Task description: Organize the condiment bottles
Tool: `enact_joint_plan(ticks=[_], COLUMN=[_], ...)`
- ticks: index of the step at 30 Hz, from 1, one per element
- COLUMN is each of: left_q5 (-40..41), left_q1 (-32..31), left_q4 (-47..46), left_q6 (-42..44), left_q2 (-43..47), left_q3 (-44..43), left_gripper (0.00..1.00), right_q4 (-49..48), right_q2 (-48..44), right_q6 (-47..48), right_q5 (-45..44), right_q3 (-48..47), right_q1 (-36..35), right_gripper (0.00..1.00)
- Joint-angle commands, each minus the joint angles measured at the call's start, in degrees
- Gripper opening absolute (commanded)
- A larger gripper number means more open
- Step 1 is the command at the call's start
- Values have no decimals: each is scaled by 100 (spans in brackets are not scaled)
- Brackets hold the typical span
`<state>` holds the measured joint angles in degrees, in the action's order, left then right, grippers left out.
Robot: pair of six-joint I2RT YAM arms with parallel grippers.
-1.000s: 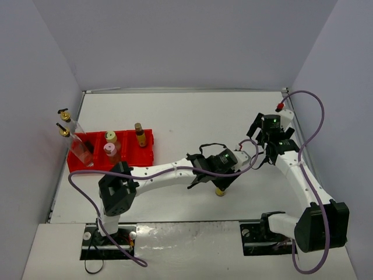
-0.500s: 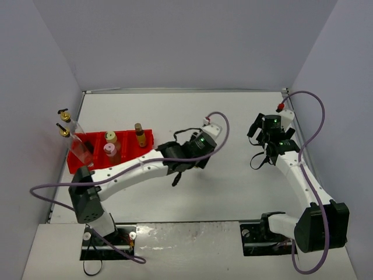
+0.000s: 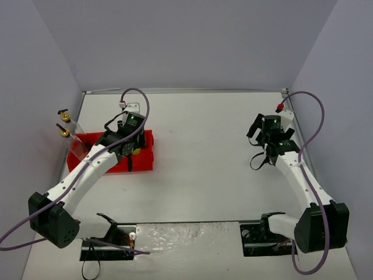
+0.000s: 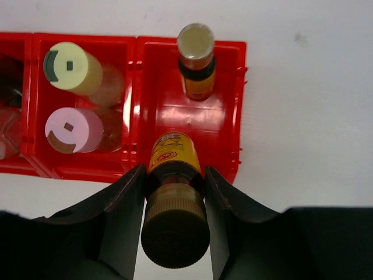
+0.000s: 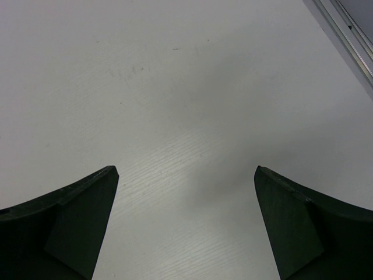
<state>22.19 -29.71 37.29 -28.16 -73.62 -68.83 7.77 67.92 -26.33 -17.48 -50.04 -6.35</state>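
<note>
- The condiment bottles are all gathered at the red tray (image 4: 230, 105), over on the left side of the table (image 5: 175, 87).
- The left gripper (image 4: 173, 175) is clamped on one tiny yellow bottle (image 4: 173, 154), its fingers squeezing just below the brown cap. The bottle hangs over the near part of the tray's right-hand compartment. I can't tell if it touches the floor.
- The second tiny bottle (image 4: 196, 64) stands upright at the far side of that same compartment.
- The yellow-capped beige bottle (image 4: 69, 67) and the pink-capped beige bottle (image 4: 69, 129) share the middle compartment.
- Two tall glass bottles (image 3: 65, 116) lean out of the tray's left end.
- The right gripper (image 5: 186, 175) hangs over bare table, jaws wide apart, holding nothing.
</note>
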Motion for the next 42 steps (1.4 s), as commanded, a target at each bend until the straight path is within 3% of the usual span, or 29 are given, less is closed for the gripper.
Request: enact_joint_plan(ticks=[1, 10, 34, 42], left_q5=[-303, -928, -1218, -1147], left_q1=[412, 841, 845, 844], left_q4=[-495, -1210, -1631, -1451], left_q6=[-58, 72, 119, 87], left_q2=[251, -24, -1112, -968], left_q3=[59, 477, 131, 164], left_gripper=[0, 0, 0, 43], right_q4=[-232, -249, -292, -306], right_q2=[-42, -86, -51, -33], right_q6=[31, 14, 31, 31], right_q5=[-28, 8, 16, 25], right_q3=[-137, -103, -67, -58], right_q1=[28, 28, 28, 28], right_gripper=[100, 100, 100, 100])
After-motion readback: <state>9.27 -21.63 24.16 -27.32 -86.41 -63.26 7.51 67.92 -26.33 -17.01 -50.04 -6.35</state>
